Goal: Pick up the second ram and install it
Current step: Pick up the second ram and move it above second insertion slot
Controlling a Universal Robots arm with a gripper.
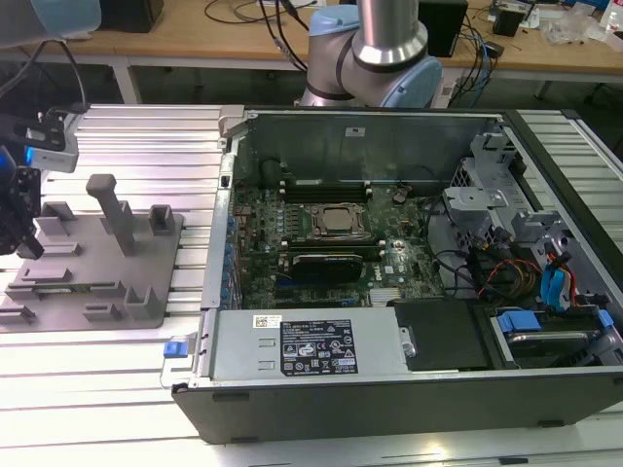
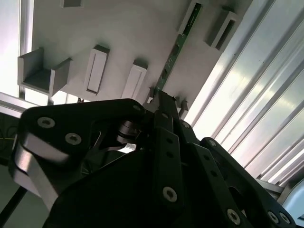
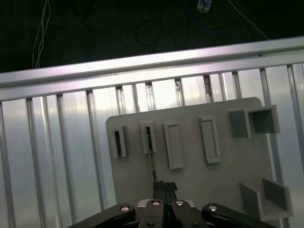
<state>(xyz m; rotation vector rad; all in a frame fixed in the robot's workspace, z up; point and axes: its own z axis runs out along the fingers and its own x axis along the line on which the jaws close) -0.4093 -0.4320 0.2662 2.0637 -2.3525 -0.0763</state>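
Long thin green circuit-board stick, the second ram (image 3: 151, 156) (image 2: 178, 45), stands on its narrow edge on the flat grey fixture plate (image 3: 190, 190) (image 2: 118, 28) (image 1: 107, 268). Long axis lies level along the plate, parallel to the long sides of the raised holders. Far end sits inside one holder, near end points at the gripper.

Black two-finger gripper (image 3: 165, 186) (image 2: 164, 97) (image 1: 27, 243) hangs over the plate's edge on the exterior view's left. Fingers are drawn almost together, only a thin seam between them. In both wrist views the tips only seem to meet the near end of the second ram. There is no contact yet; the fingers are above the ram.

Counts on the plate, first wrist view:
- One ram stick.
- Four narrow raised grey slot holders (image 3: 174, 145) in one row. The ram is in an inner one, next to the end holder farthest from the square pocket.
- One open square grey pocket at one end of that row.
- Two more upright grey walls (image 3: 275, 192) near a plate corner.

The plate rests on a ribbed aluminium table (image 3: 57, 152) (image 1: 146, 136). One open dark metal computer case (image 1: 389, 126) lies just beside the plate on the exterior view's right, with one green motherboard (image 1: 263, 209) inside.
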